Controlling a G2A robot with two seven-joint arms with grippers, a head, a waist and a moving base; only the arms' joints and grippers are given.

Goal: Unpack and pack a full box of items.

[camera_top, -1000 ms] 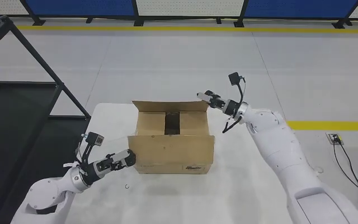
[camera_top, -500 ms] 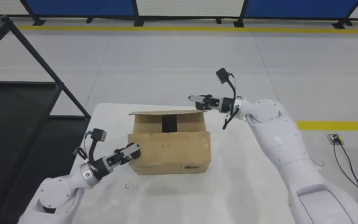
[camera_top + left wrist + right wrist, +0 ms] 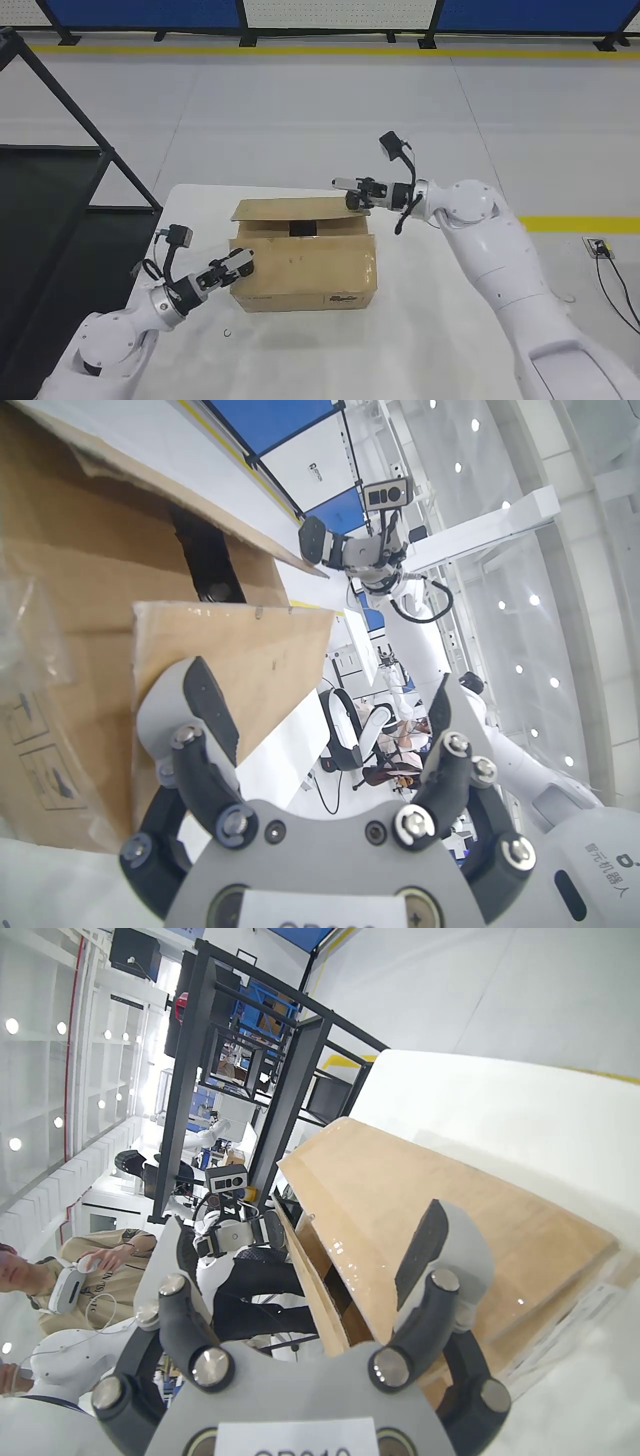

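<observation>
A brown cardboard box point(image 3: 305, 270) stands in the middle of the white table point(image 3: 430, 330). Its far flap point(image 3: 300, 210) lies almost flat over the top, and a dark gap point(image 3: 303, 229) shows between the flaps. My right gripper point(image 3: 350, 190) is open at that flap's right end, with the flap point(image 3: 425, 1208) under its fingers point(image 3: 425, 1248). My left gripper point(image 3: 238, 265) is open at the box's near left corner. In the left wrist view one finger point(image 3: 210, 705) rests against the raised near flap point(image 3: 230, 650). What the box holds is hidden.
A black metal rack point(image 3: 60, 190) stands beside the table's left edge. A small ring-like object point(image 3: 228, 333) lies on the table near the left arm. Clear plastic film point(image 3: 30, 635) clings to the box's side. Bare table extends right of the box.
My right gripper moved left and pushed the far flap from upright down over the box top. My left gripper crept up and right along the near flap.
</observation>
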